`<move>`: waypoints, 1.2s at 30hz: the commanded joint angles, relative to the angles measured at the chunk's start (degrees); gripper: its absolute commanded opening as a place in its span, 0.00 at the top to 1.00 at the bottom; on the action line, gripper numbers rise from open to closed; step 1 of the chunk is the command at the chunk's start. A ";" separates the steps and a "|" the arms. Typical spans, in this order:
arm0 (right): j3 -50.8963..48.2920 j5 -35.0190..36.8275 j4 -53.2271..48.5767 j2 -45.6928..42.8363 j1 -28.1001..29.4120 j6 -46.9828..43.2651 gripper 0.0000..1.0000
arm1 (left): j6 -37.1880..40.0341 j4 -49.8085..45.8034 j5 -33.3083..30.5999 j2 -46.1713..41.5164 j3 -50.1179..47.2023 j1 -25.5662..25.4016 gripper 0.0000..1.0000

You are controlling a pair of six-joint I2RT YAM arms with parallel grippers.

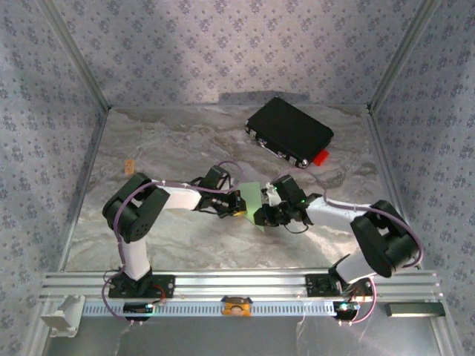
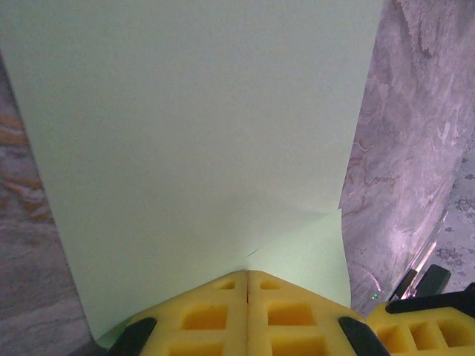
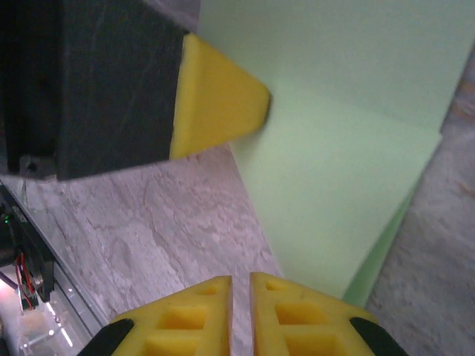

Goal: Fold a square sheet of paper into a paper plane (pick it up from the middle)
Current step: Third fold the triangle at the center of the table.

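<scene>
While the left gripper [image 2: 247, 315] is pinched tight on the near edge of the sheet [image 2: 200, 148], the sheet stands out in front of it, between the 2 arms and over the middle of the table [image 1: 178, 148]; I cannot tell if its far edge touches the table. The right gripper [image 3: 241, 311] sits just beside the sheet's low corner; its jaws are a thin crack apart, and I see no paper in the crack. 1 flap of the sheet looks folded over, so I think a fold is being made; the sheet is not yet a plane. To do it well, the left pinch should not slip; the right gripper should take the loose corner gently, bring it over so the edges line up, then press flat along the fold; a hard pull could tear or crumple the thin paper. Counting: 1 sheet; 2 grippers; 1 black case [image 1: 289, 132] at the back of the table; 1 red tab [image 1: 320, 157] right beside it.
</scene>
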 commanded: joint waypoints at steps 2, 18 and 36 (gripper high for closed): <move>2.35 0.22 -1.36 4.53 0.12 -0.55 0.86 | 1.26 -2.00 -1.92 1.57 -0.70 0.32 0.99; -2.06 3.69 -0.76 5.77 -0.89 3.80 0.96 | 4.98 -8.96 -3.65 -4.59 5.81 -1.92 0.92; -3.83 3.61 2.06 5.60 -1.82 7.94 0.99 | -2.10 1.68 -3.78 1.57 -1.70 -2.04 0.96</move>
